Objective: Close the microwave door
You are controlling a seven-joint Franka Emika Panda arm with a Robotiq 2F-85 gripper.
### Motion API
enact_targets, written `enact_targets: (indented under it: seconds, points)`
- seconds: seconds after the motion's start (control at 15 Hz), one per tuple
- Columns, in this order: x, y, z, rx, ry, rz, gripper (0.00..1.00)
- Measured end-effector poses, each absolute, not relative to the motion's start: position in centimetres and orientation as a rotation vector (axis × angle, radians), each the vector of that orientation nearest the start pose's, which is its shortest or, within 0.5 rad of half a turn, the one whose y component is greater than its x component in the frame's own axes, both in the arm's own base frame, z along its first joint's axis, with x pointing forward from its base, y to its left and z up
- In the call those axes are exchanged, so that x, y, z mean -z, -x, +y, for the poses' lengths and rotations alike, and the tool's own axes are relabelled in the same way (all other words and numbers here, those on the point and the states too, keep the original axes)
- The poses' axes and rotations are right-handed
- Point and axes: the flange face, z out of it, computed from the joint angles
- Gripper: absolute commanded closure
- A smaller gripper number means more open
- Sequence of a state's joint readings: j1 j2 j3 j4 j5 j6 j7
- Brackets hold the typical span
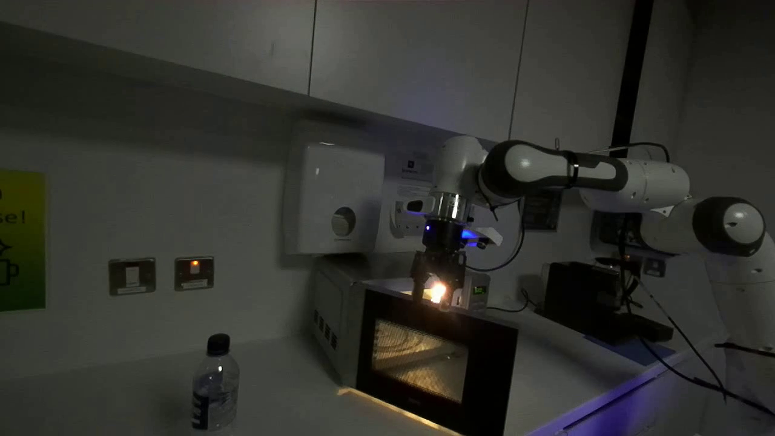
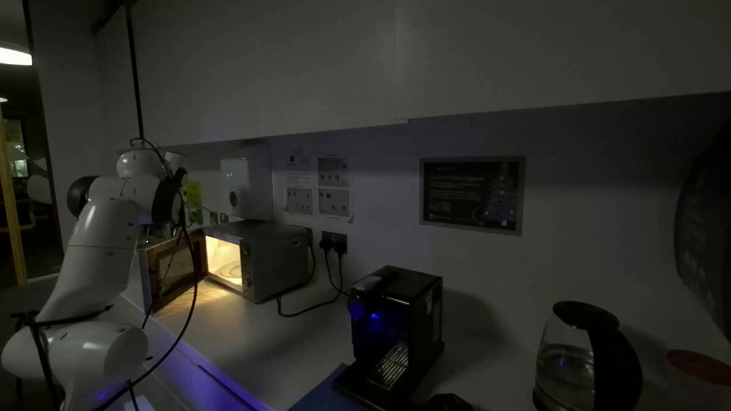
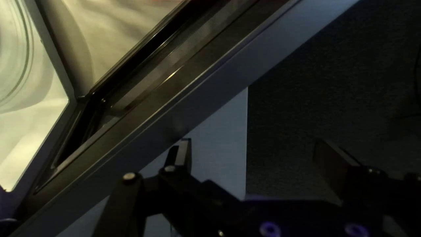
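We judge the task to be well short of done. In an exterior view, the microwave door (image 1: 439, 363) stands in the lower middle of the frame, swung out from the microwave oven (image 1: 334, 306) on its left edge, and light spills from beneath it onto the counter (image 1: 284, 375). In both exterior views we find it open; where the lit cavity (image 2: 223, 254) shows, left of the frame's centre, the door slants away from it. Most of the closing swing, we think, is left, and then the door has to meet the oven's front and latch.

The gripper (image 3: 251, 143) has its fingers well apart, with nothing held between them that we can see. In the wrist view, the finger (image 3: 182, 154) just left of the lower centre sits close beside the door's edge, which crosses the frame diagonally; we cannot tell whether they touch.

Of the containers, the oven holds a round turntable plate (image 2: 229, 270), brightly lit. At the lower left of an exterior view, a capped bottle (image 1: 216, 387) seems to hold clear liquid. At the lower right of an exterior view, a glass kettle (image 2: 577, 359) with a black handle also appears partly filled. Near it, at the right edge, a red-lidded tub (image 2: 697, 368) is too dim for us to make out its contents.
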State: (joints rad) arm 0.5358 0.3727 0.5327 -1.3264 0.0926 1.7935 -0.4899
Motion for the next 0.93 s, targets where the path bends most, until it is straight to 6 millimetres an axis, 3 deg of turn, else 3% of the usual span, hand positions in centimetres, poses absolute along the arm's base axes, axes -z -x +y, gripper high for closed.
enact_targets:
  seconds: [0.93]
  points:
    - [-54.7,-37.7,53.5,0.007,2.172,-1.828,0.0]
